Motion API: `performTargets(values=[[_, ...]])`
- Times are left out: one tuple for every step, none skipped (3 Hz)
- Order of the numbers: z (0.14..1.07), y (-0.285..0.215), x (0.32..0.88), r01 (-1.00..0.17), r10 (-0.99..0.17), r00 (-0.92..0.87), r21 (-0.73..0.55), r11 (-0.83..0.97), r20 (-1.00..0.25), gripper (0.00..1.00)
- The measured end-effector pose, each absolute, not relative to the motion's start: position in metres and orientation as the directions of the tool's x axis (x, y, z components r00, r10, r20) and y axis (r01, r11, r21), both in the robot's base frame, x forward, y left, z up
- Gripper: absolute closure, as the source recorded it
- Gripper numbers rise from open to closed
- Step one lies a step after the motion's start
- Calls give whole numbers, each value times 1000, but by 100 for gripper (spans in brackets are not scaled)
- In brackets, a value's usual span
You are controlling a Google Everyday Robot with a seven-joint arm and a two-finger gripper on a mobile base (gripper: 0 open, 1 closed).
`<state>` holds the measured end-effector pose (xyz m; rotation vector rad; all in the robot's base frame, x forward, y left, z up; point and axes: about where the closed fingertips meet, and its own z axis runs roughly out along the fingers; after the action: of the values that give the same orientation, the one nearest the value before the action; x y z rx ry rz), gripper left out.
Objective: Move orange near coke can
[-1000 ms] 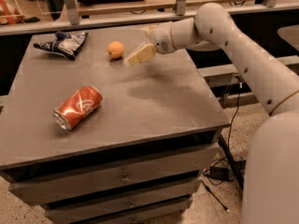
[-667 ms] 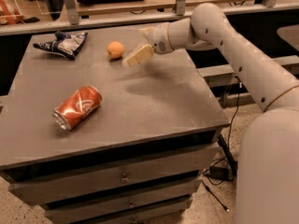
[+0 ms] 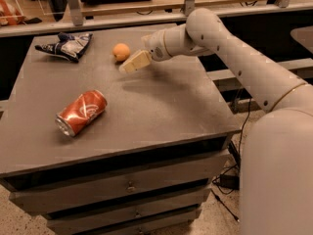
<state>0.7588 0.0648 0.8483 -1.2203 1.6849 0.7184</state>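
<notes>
Likely lab: end effector [image 3: 126,67] over workbench [image 3: 166,116]

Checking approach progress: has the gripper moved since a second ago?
Yes. The gripper has shifted slightly left, closing the gap to the orange, which has stayed put on the table; the gripper now hovers close beside it.
</notes>
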Motion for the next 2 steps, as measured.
performTargets(values=[[840, 79, 765, -944, -408, -104, -39, 327, -907, 0], [842, 96, 777, -946, -379, -93, -36, 321, -921, 0]])
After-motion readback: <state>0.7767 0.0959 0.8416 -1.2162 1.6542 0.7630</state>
